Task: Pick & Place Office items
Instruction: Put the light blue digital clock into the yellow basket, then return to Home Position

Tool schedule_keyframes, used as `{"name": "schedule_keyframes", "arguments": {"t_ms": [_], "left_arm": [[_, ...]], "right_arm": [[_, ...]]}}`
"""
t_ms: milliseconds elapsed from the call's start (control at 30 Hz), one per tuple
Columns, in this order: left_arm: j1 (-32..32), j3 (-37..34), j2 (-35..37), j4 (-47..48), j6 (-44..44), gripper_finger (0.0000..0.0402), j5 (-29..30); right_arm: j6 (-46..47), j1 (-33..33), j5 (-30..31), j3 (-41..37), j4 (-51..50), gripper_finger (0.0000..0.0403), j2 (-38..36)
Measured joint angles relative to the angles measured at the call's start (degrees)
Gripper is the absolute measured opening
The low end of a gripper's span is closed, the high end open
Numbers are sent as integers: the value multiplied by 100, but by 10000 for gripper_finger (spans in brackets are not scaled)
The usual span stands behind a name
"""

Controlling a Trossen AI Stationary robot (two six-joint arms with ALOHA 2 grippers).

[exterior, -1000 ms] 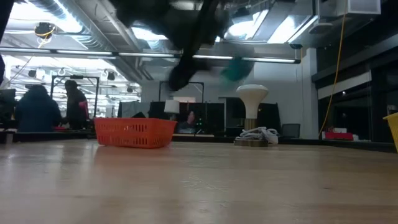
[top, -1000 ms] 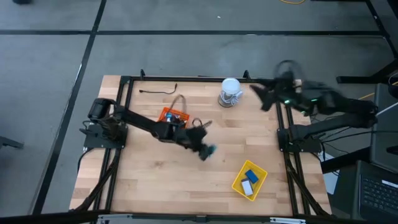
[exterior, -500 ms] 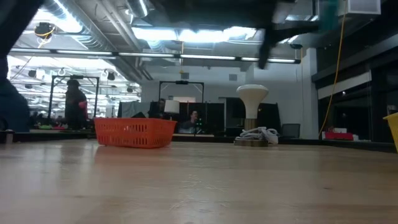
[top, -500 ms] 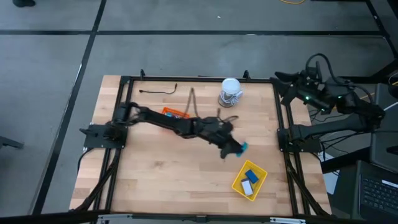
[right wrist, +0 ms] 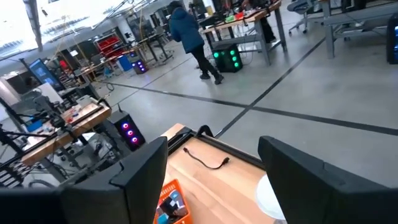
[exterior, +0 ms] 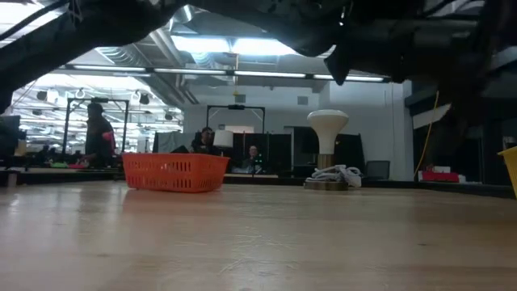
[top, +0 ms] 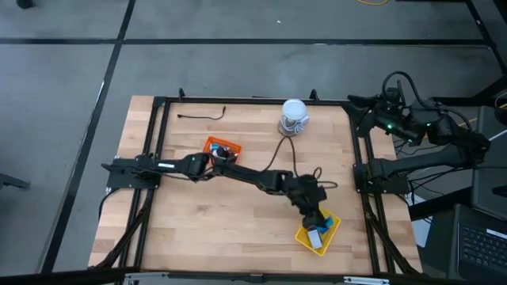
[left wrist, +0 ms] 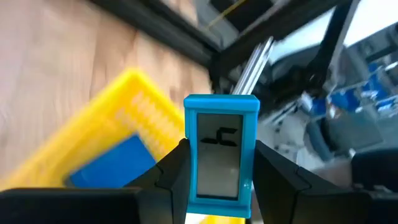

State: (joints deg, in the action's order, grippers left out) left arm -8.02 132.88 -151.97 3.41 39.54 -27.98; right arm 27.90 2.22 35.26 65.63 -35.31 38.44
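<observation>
The left gripper [left wrist: 217,180] pinched a flat, rectangular light blue digital timer above the yellow mesh tray [top: 318,228], at five o'clock on the table. The right gripper [right wrist: 211,168] waited wide open at two o'clock.

I am working in a large open robotics lab or industrial workshop. My pale wooden plank bench [top: 198,214] sits in a black metal frame [top: 158,101] on a grey concrete floor [top: 238,63]. Across the bench I see exposed ceiling ducts [exterior: 121,36], long strip lights [exterior: 242,44] and more workstations [exterior: 48,166]. The right wrist view shows other wooden benches crowded with gear [right wrist: 56,124], equipment glowing with coloured lights [right wrist: 227,59], and a person in a blue jacket [right wrist: 186,31] standing among them.
</observation>
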Motion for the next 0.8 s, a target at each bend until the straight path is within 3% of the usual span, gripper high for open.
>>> {"name": "schedule_keyframes", "arguments": {"t_ms": [233, 400, 500, 800], "left_arm": [[-148, 133, -198, 589, -179, 141, 27], [-123, 133, 47, 359, -405, 256, 448], [-65, 144, 246, 360, -460, 297, 563], [97, 140, 945, 374, -1115, 298, 709]], "right_arm": [[7, 2, -41, 0, -6, 265, 0], [0, 0, -169, 0, -4, 265, 0], [2, 1, -170, 0, -2, 265, 0], [6, 1, -216, 0, 61, 265, 0]]}}
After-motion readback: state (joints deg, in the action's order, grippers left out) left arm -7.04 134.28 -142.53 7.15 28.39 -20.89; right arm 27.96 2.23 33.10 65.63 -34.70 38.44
